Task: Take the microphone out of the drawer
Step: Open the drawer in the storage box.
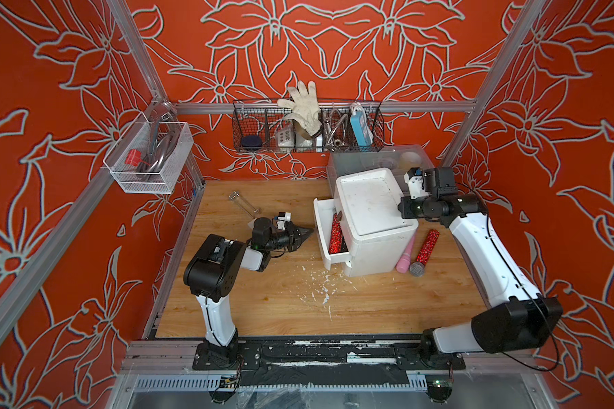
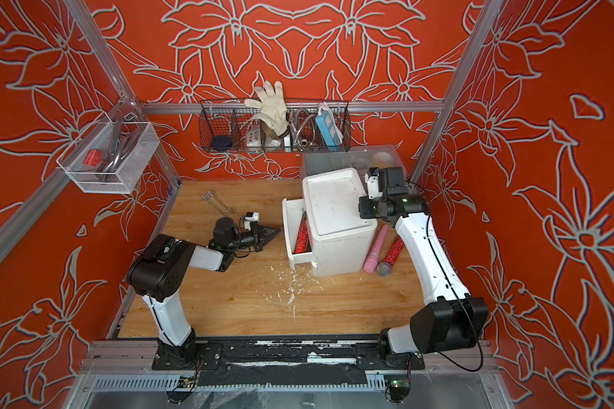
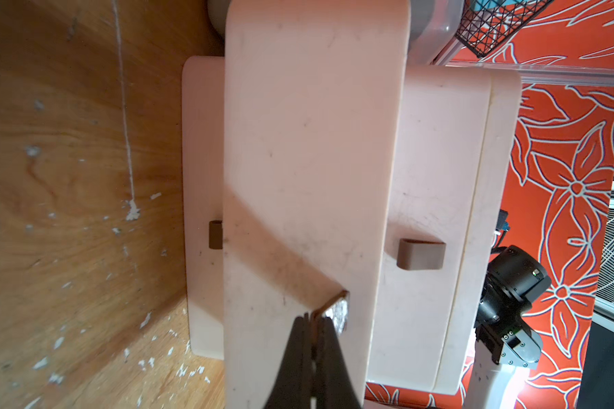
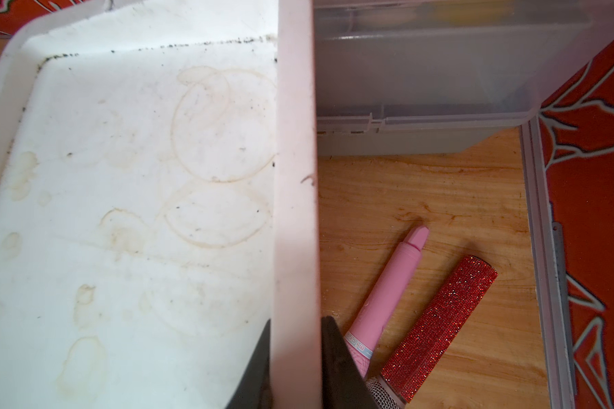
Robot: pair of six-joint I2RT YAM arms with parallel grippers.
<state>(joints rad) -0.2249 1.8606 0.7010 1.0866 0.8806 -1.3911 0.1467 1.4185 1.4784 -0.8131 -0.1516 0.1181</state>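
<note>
1. Wood-grain tabletop point(image 1: 263, 301), flecked with white chips point(image 1: 325, 300) near its middle.
2. Black left gripper point(image 1: 309, 231): fingers pressed together, holding nothing, tips just at the front panel of the drawer point(image 1: 320, 226); the left wrist view places them at its handle notch point(image 3: 335, 306).
3. White cabinet point(image 1: 369, 212) with that drawer pulled out toward the left arm; the red glitter microphone point(image 1: 335, 235) lies inside the drawer, along its length.
4. Paired on the tabletop just beside the cabinet's opposite flank: a pink microphone point(image 1: 406, 256) and a second glitter microphone point(image 1: 425, 249).
5. Black right gripper point(image 4: 295, 354): fingers closed astride the raised rim of the cabinet top, one inside, one outside.
6. Behind the cabinet, a clear bin point(image 1: 351, 159); on the back wall, a wire basket point(image 1: 249, 120) holding a glove point(image 1: 303, 102).
</note>
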